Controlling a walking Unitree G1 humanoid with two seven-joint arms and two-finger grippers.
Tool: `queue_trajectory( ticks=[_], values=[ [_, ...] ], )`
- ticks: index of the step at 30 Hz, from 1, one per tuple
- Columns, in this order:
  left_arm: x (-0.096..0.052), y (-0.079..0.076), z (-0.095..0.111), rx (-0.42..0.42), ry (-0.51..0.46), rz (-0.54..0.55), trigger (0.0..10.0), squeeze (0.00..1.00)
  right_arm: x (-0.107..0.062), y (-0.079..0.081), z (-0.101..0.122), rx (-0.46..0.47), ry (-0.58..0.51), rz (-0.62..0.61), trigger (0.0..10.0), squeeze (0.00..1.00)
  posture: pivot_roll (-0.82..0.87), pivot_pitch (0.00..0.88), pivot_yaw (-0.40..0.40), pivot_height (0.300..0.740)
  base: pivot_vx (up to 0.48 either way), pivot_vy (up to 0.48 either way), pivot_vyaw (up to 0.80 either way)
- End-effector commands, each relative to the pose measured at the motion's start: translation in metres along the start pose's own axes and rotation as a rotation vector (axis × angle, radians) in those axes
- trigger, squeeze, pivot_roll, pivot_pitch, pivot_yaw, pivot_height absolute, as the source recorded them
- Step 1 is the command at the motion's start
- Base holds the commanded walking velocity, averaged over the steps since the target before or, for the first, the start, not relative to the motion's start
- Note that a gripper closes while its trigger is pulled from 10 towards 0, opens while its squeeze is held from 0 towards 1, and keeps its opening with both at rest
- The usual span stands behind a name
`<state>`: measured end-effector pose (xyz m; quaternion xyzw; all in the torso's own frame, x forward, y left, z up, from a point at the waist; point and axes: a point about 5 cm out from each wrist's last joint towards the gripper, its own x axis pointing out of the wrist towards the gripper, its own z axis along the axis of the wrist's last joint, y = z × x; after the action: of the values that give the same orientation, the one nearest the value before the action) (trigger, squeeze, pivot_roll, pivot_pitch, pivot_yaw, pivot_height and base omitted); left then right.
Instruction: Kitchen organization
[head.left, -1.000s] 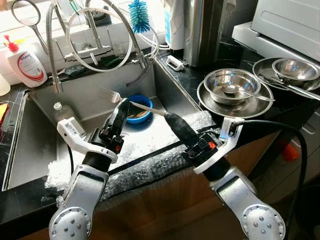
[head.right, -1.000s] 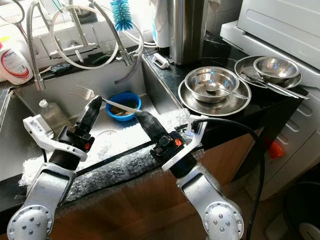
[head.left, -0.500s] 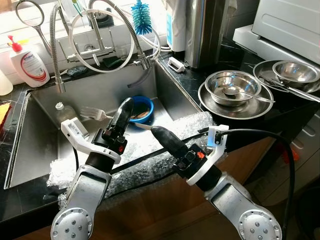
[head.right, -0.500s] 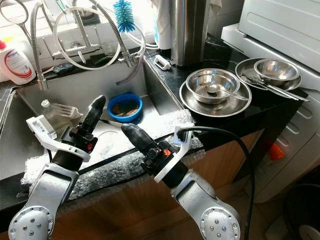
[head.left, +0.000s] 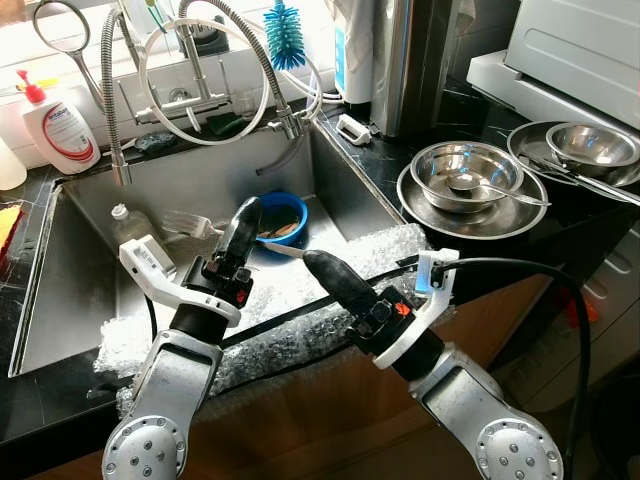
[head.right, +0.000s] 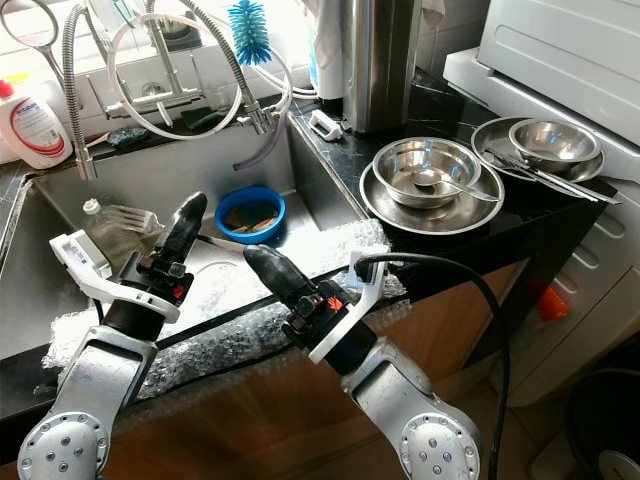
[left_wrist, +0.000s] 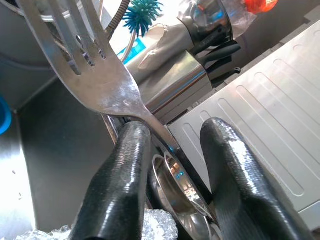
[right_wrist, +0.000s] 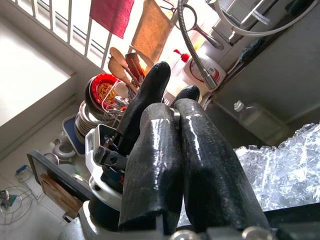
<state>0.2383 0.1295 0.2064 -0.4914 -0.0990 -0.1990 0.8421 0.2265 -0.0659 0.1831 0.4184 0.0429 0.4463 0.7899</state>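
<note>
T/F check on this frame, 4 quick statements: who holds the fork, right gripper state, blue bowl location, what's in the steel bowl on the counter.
1. The right gripper holds the fork. True.
2. The right gripper is wide open. False: its fingers are pressed together, and it grips the fork's handle.
3. The blue bowl sits on the counter. False: it sits inside the sink.
4. A spoon lies in the steel bowl on the counter. True.

Since a second ago the right tool (head.left: 318, 267) sits lower and further left, on the fork (head.left: 190, 225) handle, fingers pressed together.
</note>
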Motion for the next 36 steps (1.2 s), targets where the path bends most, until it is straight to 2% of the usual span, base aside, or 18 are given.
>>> queue_trajectory(
  ticks=[1,16,20,22,30,31,32,33,36],
  values=[
    [0.000,-0.006,0.002,-0.020,-0.030,-0.016,0.0,0.00,0.004,0.005,0.002,-0.009,-0.008,0.029,10.0,0.00,-0.15,0.060,0.100,0.740,0.000,0.000,0.00],
    [0.001,-0.007,0.001,-0.017,-0.025,-0.017,0.0,0.00,0.005,0.005,0.003,-0.015,-0.022,0.022,10.0,0.00,-0.15,0.066,0.101,0.740,0.000,0.000,0.00],
    [0.001,-0.006,0.001,-0.023,-0.031,-0.013,0.0,0.00,0.004,0.000,0.014,0.056,-0.147,-0.016,10.0,0.00,-0.15,0.069,0.101,0.740,0.000,0.000,0.00],
    [0.001,-0.006,0.002,-0.037,-0.038,-0.012,0.0,0.00,0.003,-0.003,0.019,0.079,-0.175,-0.029,10.0,0.00,-0.15,0.069,0.101,0.740,0.000,0.000,0.00],
    [-0.002,-0.003,0.000,-0.067,-0.041,0.011,0.0,0.00,0.004,-0.003,0.020,0.081,-0.189,-0.038,10.0,0.00,-0.15,0.068,0.101,0.740,0.000,0.000,0.00],
    [-0.002,-0.003,0.000,-0.074,-0.043,0.015,0.0,0.00,0.004,-0.004,0.021,0.090,-0.196,-0.045,10.0,0.81,-0.15,0.069,0.100,0.740,0.000,0.000,0.00],
    [-0.002,-0.003,0.000,-0.079,-0.045,0.017,0.0,0.00,0.004,-0.004,0.021,0.097,-0.201,-0.049,10.0,0.81,-0.15,0.069,0.100,0.740,0.000,0.000,0.00],
    [-0.003,-0.002,0.000,-0.082,-0.044,0.022,0.0,0.00,0.004,-0.005,0.022,0.105,-0.209,-0.053,10.0,1.00,-0.15,0.069,0.100,0.740,0.000,0.000,0.00],
    [-0.004,0.000,-0.002,-0.080,-0.039,0.031,0.0,0.00,0.003,-0.007,0.025,0.112,-0.225,-0.068,10.0,1.00,-0.15,0.069,0.100,0.740,0.000,0.000,0.00]
  ],
)
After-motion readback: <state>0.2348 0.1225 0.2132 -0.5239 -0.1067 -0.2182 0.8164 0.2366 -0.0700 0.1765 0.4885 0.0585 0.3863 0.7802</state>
